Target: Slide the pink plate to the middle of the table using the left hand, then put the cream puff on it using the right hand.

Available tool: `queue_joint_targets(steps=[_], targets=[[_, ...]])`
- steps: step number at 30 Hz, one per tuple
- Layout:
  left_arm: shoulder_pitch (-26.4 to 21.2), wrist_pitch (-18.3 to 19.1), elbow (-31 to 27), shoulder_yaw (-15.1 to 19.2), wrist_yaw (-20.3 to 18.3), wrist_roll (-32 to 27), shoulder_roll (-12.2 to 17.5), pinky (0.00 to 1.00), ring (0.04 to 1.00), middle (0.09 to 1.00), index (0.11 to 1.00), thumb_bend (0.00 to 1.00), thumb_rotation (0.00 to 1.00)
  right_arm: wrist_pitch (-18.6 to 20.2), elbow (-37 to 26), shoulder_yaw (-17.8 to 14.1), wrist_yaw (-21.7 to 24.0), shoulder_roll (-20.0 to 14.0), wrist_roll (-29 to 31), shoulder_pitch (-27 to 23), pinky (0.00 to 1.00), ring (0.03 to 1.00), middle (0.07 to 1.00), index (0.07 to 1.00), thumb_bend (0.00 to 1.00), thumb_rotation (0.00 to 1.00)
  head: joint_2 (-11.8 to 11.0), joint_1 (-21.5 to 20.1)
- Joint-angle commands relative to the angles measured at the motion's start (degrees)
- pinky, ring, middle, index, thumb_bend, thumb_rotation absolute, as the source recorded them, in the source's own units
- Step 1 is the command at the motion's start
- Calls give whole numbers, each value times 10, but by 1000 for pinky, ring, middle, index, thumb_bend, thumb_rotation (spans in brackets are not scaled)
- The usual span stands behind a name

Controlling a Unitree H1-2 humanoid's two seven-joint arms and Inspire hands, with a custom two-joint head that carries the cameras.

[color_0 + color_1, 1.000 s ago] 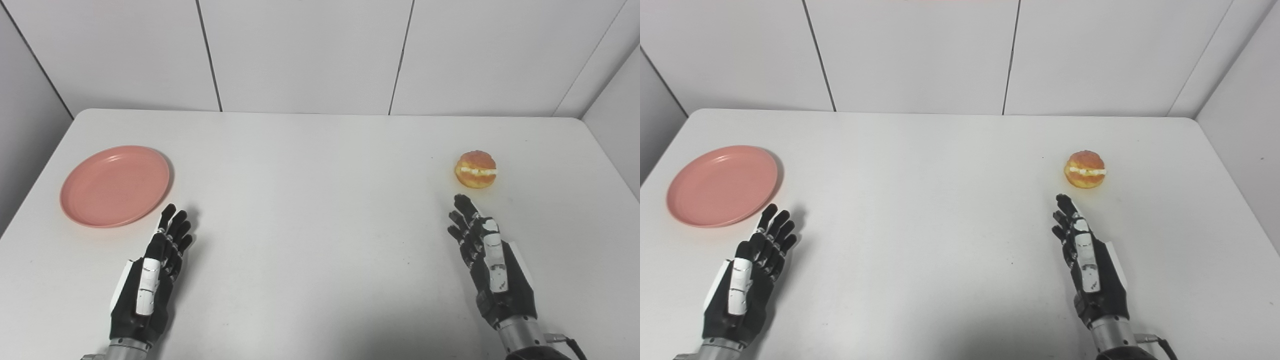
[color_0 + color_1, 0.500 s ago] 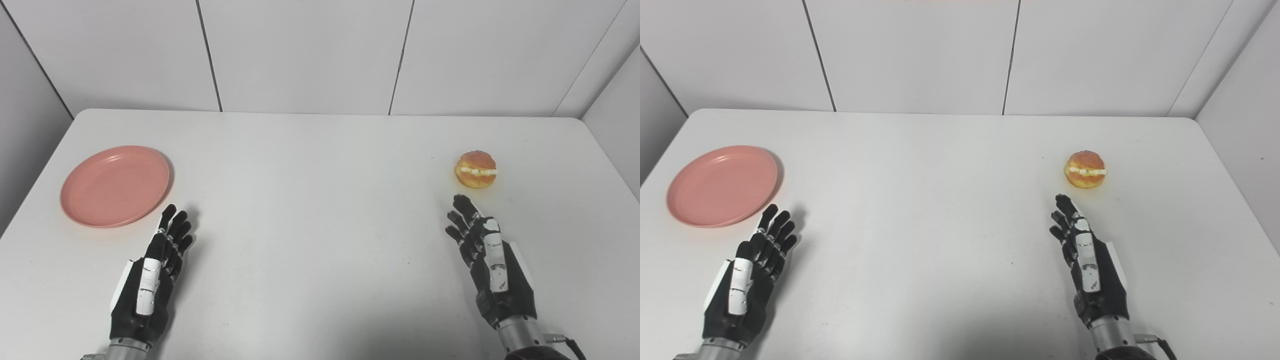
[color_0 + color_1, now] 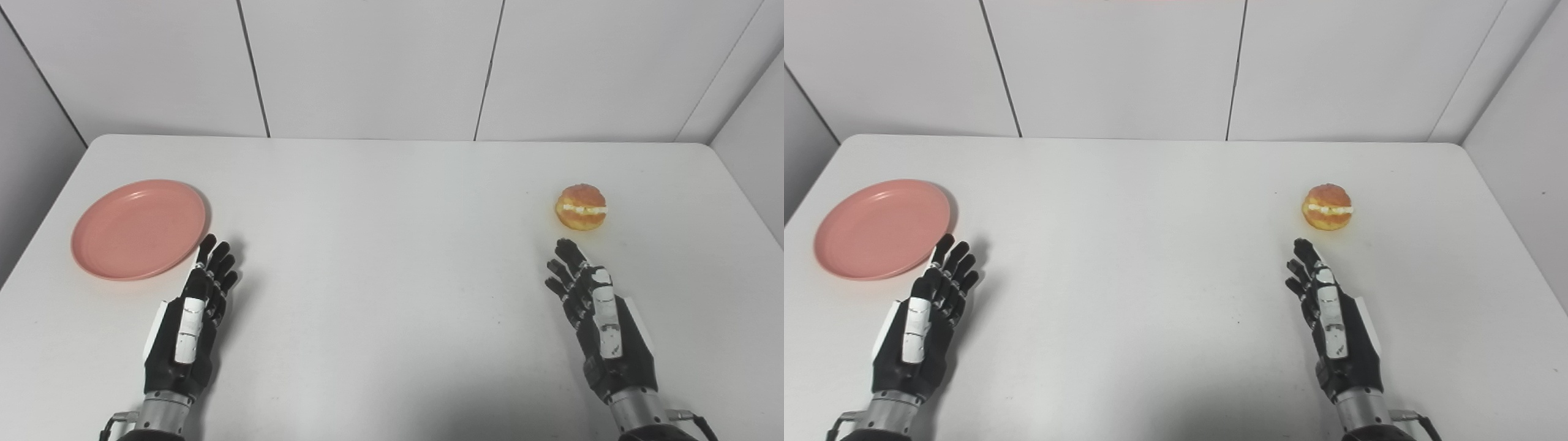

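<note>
— Where's everything?
— Pink plate [image 3: 138,229] far left; cream puff [image 3: 580,207] far right. Your left hand [image 3: 190,324] and right hand [image 3: 603,321] are spread, empty.
— How should I start?
— Lay your left fingertips on the plate's rim and drag it smoothly rightward to the middle.

Black left hand [image 3: 187,321], white thumb panels, silver wrists, black right hand [image 3: 603,324]

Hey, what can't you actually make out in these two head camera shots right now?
- Left hand fingers and pink plate: touching or apart is unclear in both views.
- Both palms: turned inward; mostly the thumb sides show.
- Right hand forearm: cut off by the bottom edge.
- Cream puff underside and far side: hidden by its own body.
- Table near edge: out of frame.
</note>
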Motion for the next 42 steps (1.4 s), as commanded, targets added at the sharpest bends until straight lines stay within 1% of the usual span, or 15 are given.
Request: queue_joint_targets(steps=[1, 8, 12, 15, 19, 20, 23, 24, 25, 29, 30, 31, 35, 39, 42], targets=[[-6, -37, 0, 1, -6, 5, 2, 1000, 1000, 1000, 1000, 936, 878, -25, -3, -3, 5, -4, 2, -3, 945, 945, 956, 913, 919, 1000, -7, 11], [-5, -62, 20, -12, 4, 31, -20, 1000, 1000, 997, 995, 905, 897, -56, 31, -18, 16, -15, 13, -2, 933, 930, 951, 906, 911, 1000, -33, 59], [-4, -52, 10, -28, 19, 52, -48, 1000, 1000, 985, 994, 902, 874, -94, 70, -30, 37, -33, 25, -1, 934, 936, 956, 912, 910, 1000, -60, 109], [-4, -73, 16, -38, 27, 81, -56, 1000, 988, 979, 1000, 870, 901, -112, 91, -36, 46, -42, 33, -2, 942, 940, 956, 910, 906, 1000, -70, 124], [0, -70, 17, -47, 37, 100, -71, 1000, 997, 992, 1000, 865, 904, -135, 119, -43, 61, -53, 45, -2, 949, 942, 960, 925, 899, 1000, -90, 148], [0, -71, 18, -50, 39, 104, -75, 1000, 999, 997, 1000, 866, 900, -142, 128, -44, 66, -56, 49, -2, 955, 945, 963, 931, 895, 1000, -101, 158], [-1, -83, 30, -56, 43, 113, -82, 1000, 1000, 1000, 1000, 858, 900, -155, 148, -48, 74, -61, 56, -4, 968, 950, 968, 937, 891, 1000, -114, 171], [-2, -90, 37, -58, 43, 116, -83, 1000, 1000, 1000, 1000, 850, 905, -159, 155, -49, 77, -62, 58, -5, 966, 949, 969, 937, 894, 1000, -127, 182], [-2, -94, 42, -61, 43, 118, -84, 1000, 1000, 1000, 1000, 842, 910, -163, 161, -50, 78, -63, 59, -5, 969, 950, 970, 940, 894, 1000, -127, 182], [-8, -119, 74, -69, 41, 120, -89, 1000, 1000, 1000, 1000, 769, 930, -186, 199, -55, 92, -69, 64, -12, 979, 956, 977, 953, 889, 1000, -165, 212], [-9, -123, 80, -70, 41, 120, -90, 1000, 1000, 1000, 1000, 762, 926, -190, 206, -56, 94, -70, 65, -14, 979, 958, 978, 950, 885, 1000, -165, 212], [-11, -127, 88, -72, 42, 121, -92, 1000, 1000, 1000, 1000, 760, 925, -194, 216, -57, 97, -72, 67, -17, 979, 959, 978, 949, 884, 1000, -177, 220], [-16, -138, 111, -77, 49, 136, -97, 1000, 1000, 1000, 1000, 784, 915, -208, 249, -62, 111, -76, 76, -27, 998, 982, 994, 961, 865, 1000, -203, 233], [-22, -154, 131, -80, 50, 145, -98, 1000, 1000, 1000, 1000, 762, 907, -225, 274, -62, 120, -79, 73, -35, 1000, 990, 1000, 975, 864, 1000, -219, 238], [-25, -164, 140, -80, 51, 150, -97, 1000, 1000, 1000, 1000, 735, 904, -228, 283, -62, 123, -78, 74, -38, 1000, 992, 1000, 976, 872, 1000, -223, 237]])
